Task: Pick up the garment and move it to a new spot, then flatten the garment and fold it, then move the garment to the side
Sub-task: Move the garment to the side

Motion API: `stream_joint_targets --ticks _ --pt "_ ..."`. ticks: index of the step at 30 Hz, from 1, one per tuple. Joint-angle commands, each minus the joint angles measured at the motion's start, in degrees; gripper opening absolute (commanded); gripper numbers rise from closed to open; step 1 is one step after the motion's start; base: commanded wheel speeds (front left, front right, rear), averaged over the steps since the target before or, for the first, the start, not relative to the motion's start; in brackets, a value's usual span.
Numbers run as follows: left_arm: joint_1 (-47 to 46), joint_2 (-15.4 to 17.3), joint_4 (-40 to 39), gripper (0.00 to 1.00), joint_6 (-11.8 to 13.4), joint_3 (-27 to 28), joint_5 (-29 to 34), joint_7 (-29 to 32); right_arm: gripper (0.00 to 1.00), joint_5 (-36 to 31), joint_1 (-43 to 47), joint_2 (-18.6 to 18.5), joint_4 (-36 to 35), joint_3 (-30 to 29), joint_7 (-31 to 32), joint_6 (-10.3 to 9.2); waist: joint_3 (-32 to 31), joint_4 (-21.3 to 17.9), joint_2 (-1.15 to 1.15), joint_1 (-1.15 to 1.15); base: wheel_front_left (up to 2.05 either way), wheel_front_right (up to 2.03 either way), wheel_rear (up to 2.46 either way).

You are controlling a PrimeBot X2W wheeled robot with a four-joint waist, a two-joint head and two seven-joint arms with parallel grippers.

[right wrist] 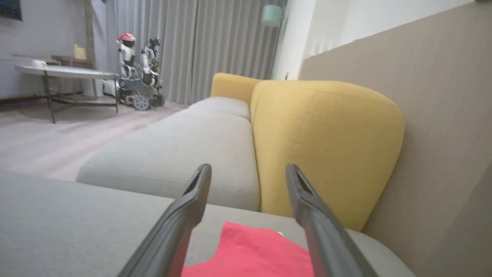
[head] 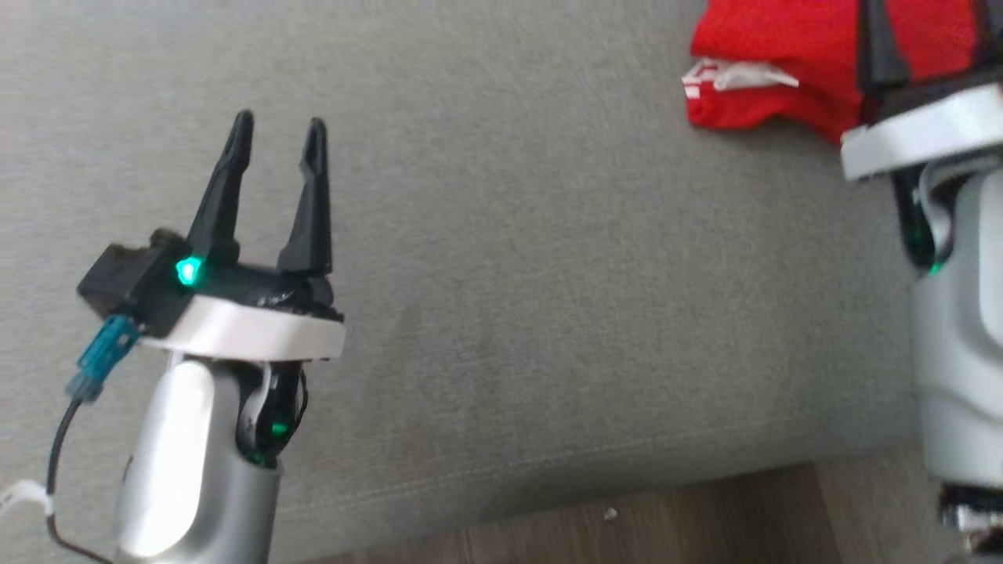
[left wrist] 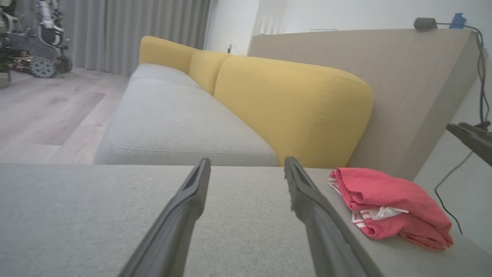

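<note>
Nearest me, a strip of wooden floor [head: 627, 517] runs below the front edge of the grey cushion [head: 548, 274]. Over the cushion's near left part hangs the left gripper [head: 280, 124], fingers spread with nothing between them.

Farther on and off to the right lies the garment [head: 768, 47]. It is a red bundle with a white-striped edge showing, apparently folded over on itself, and it rests on the cushion near its right end. The right gripper [head: 932, 27] hangs over it, fingers spread too and pinching nothing. In the right wrist view the red cloth lies just below them.

So the garment is well apart from the left gripper, forward and to its right, and the right arm is by far the nearer. Its long side seems to run across the head view, though the top edge cuts it off. Beyond it rises the yellow backrest [left wrist: 292, 107]. I judge the fold done and the garment set aside.
</note>
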Motion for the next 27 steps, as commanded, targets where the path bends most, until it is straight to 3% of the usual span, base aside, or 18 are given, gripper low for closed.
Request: stream_joint_targets --ticks 1,10,27 --pt "0.4 0.2 -2.5 1.0 -0.3 2.6 -0.7 -0.3 1.0 2.0 2.6 0.3 -5.0 2.1 0.6 0.35 -3.2 2.4 0.0 0.0 0.0 0.0 0.0" --pt "4.9 -0.2 -4.2 1.0 -0.2 4.4 -2.5 -0.3 1.0 6.6 14.9 0.5 -16.3 4.3 1.5 0.35 -8.4 6.5 0.0 0.0 0.0 0.0 0.0" --pt "13.0 -0.2 -5.6 1.0 2.1 3.7 -2.4 -0.3 1.0 4.7 31.2 6.6 -20.4 1.5 -3.5 0.35 -12.6 8.9 0.0 0.0 0.0 0.0 0.0"
